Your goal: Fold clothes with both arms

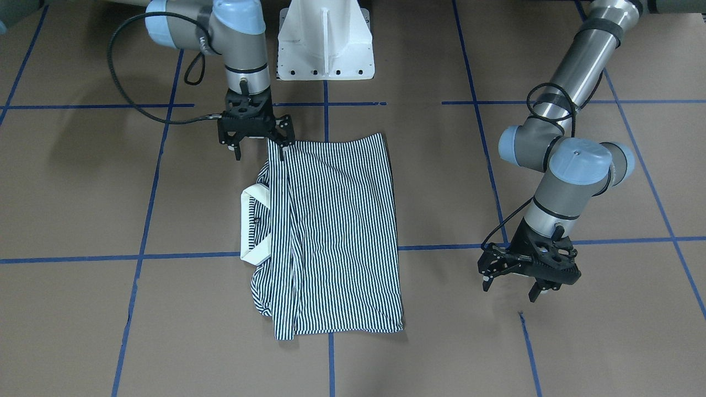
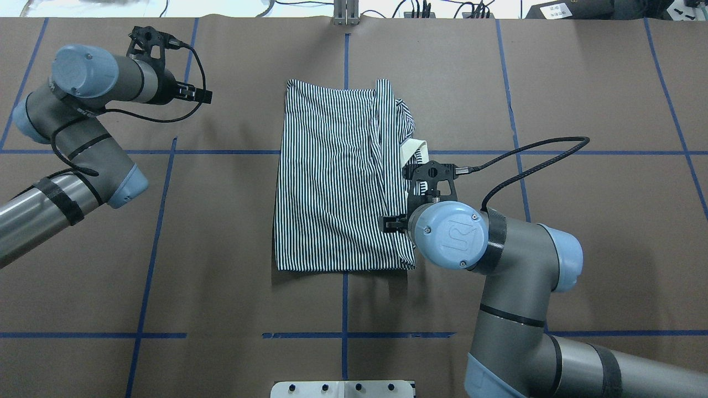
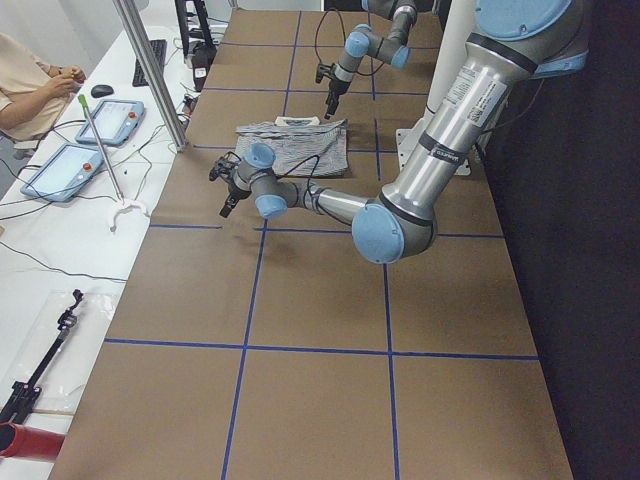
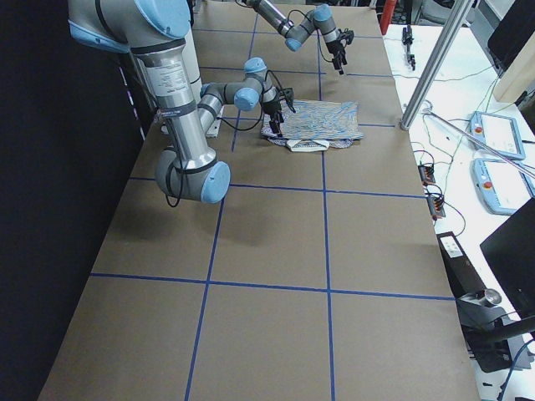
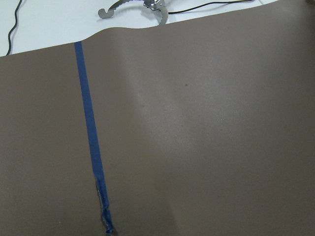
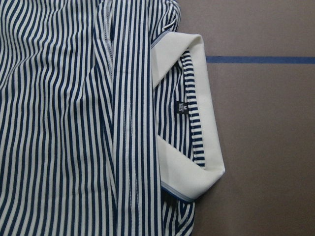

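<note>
Right under the right wrist camera lies the shirt [image 6: 74, 123], striped navy and white, folded into a rough rectangle with a long vertical fold ridge running down it. Its cream collar [image 6: 210, 123] pokes out past the folded edge onto the brown table [image 1: 83, 193], and a small black label [image 6: 182, 106] shows inside the neck. Seen from overhead, the shirt sits at the table's middle, lying flat, with the collar sticking out at its 3 o'clock side. The right gripper [image 1: 260, 149] hangs at the shirt's 4 o'clock corner, on the edge nearest the white base [image 1: 325, 44], pointing down with its fingers spread wide. One finger stands over the bare table just beside the cloth and the other lies over the corner's edge; that finger does not touch the fabric. Nothing is pinched between them. The left gripper [image 1: 509, 291] is at about 10 o'clock from the shirt in the overhead view, well apart from it, low over the table with its fingers also spread and holding nothing. Its wrist camera sees the brown surface and a blue tape line [image 5: 91, 132].
</note>
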Tool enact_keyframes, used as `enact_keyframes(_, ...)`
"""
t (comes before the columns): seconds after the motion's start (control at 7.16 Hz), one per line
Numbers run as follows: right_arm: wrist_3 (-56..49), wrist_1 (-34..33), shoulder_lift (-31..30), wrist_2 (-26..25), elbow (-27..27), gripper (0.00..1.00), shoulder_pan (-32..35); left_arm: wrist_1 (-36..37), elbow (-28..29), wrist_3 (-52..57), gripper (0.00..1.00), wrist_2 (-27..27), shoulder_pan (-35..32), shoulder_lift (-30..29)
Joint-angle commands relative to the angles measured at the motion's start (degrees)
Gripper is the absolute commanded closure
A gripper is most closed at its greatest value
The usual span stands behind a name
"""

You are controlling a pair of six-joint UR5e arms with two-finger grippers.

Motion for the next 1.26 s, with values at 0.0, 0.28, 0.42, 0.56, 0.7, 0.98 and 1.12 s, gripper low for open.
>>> enact_keyframes(0.0, -8.15, -3.24, 0.76, -0.31, 0.24, 0.33, -3.04, 0.0, 0.0, -0.01, 0.0, 0.0, 0.02, -0.08)
enact_keyframes(0.28, -13.09, -3.34, 1.02, -0.4, 0.33, 0.56, -4.63, 0.0, -0.09, -0.8, 0.0, 0.0, 0.63, -0.16)
enact_keyframes(0.42, -13.53, -3.25, 0.94, -0.49, 0.25, 0.62, -4.98, 0.0, -0.09, -0.8, 0.0, 0.0, 0.63, -0.16)
enact_keyframes(0.56, -14.14, -3.34, 0.94, -0.49, 0.33, 0.76, -4.98, -0.09, -0.17, -0.8, 0.0, 0.0, 0.63, -0.25)
enact_keyframes(0.7, -15.28, -3.34, 0.94, -0.49, 1.38, 0.89, -4.98, 0.0, -0.61, -0.98, 0.0, 0.0, 0.63, -0.25)
enact_keyframes(0.98, -16.96, -3.34, 0.32, -0.49, 3.32, 0.9, -3.93, 0.0, -0.61, -1.42, 0.0, -0.09, 0.63, -0.25)
enact_keyframes(1.12, -16.87, -3.34, 0.06, -0.66, 3.32, 0.94, -3.93, 0.0, -0.61, -1.42, 0.0, 0.0, 0.63, -0.25)
